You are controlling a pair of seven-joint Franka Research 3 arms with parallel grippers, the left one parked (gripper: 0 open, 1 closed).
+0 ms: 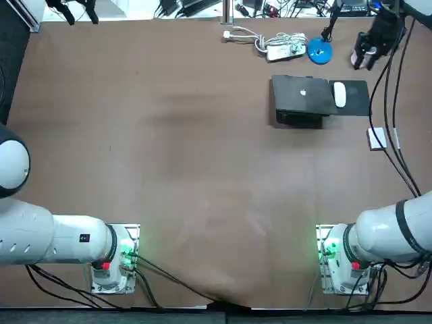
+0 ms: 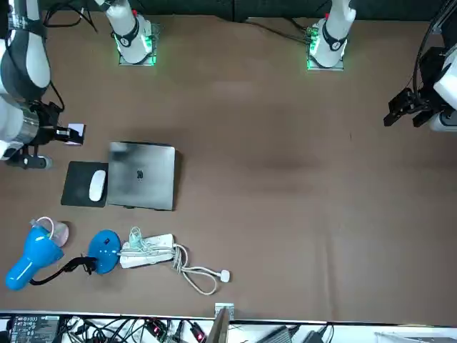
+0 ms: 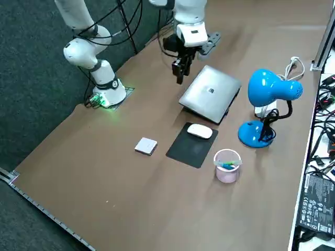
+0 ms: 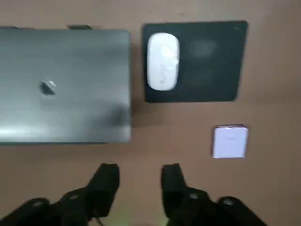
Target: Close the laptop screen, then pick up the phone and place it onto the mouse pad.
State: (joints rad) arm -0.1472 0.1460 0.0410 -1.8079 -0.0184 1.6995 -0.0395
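Laptop (image 4: 66,84) lid is already down, so the phone (image 4: 229,141) pick looks like the step in hand.

Risks:
- phone is thin and flat on the table (image 4: 178,127); fingers (image 4: 107,181) coming down too low would hit the table, too high would skate off its edges
- an off-centre close could push the phone away rather than pinch it
- mouse (image 4: 163,61) takes the laptop-side part of the mouse pad (image 4: 211,61); a careless place could drop the phone on the mouse or knock it; the bare part of the pad, away from the laptop, looks the safer spot
- a drop from height could let the phone bounce off the pad

Right gripper (image 4: 139,170) hangs raised over bare table; its fingers are spread a little, nothing between them.

Phone lies flat on the table, off to the robot's right of the fingers and a bit farther out, not under them, and well below them. It is just beside the pad's robot-side edge, apart from it. The laptop is off to the fingers' left.
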